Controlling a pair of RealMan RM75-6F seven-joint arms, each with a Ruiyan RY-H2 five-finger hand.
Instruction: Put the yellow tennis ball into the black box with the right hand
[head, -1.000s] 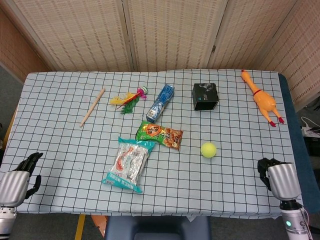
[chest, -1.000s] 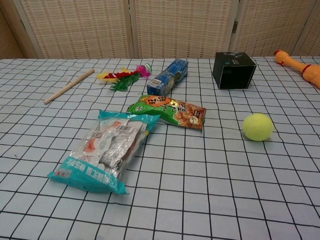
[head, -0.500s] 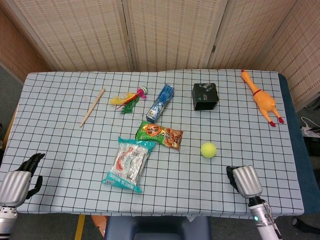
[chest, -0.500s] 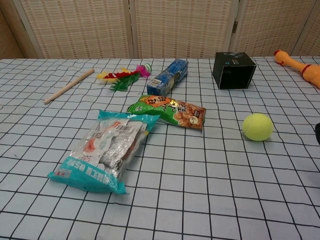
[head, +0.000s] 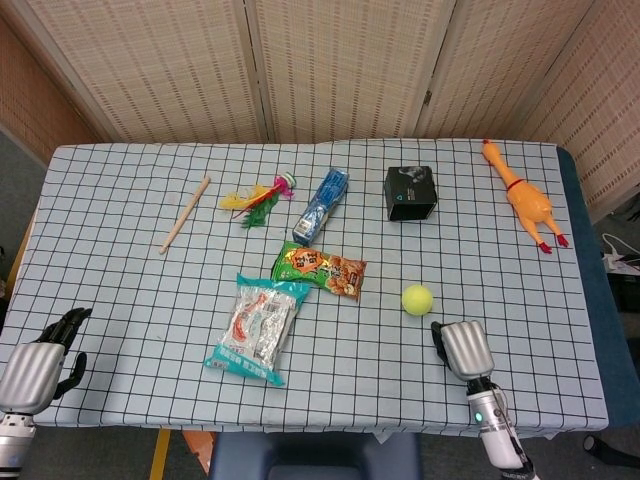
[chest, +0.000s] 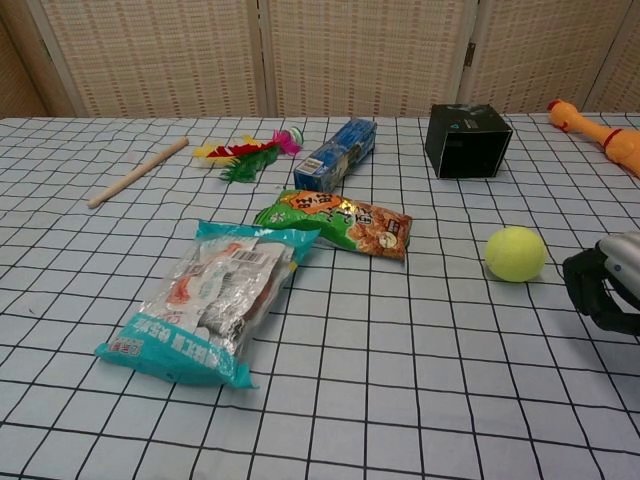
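— Start at the left. What do you see?

— The left hand sits at the near left corner of the surface, dark fingers curled loosely, holding nothing that I can see. Whether they are really closed I cannot tell from here. Further back lies a wooden stick, slanted, and beside it a feathered toy in red, yellow and green.

— And the middle?

— A blue packet lies lengthwise toward the back. In front of it is a green and orange snack bag, and overlapping that bag's near left corner, a clear pouch with teal edges.

— Where is the ball?

— The yellow tennis ball rests on the checked cloth, right of the snack bag and well in front of the black box, which stands upright near the back. The ball is nowhere near inside it.

— And the right hand?

— The right hand is just beside the ball, on its near right side, not touching it. In the chest view its dark fingers are bent and apart, with nothing in them. Far right, a rubber chicken lies along the edge.
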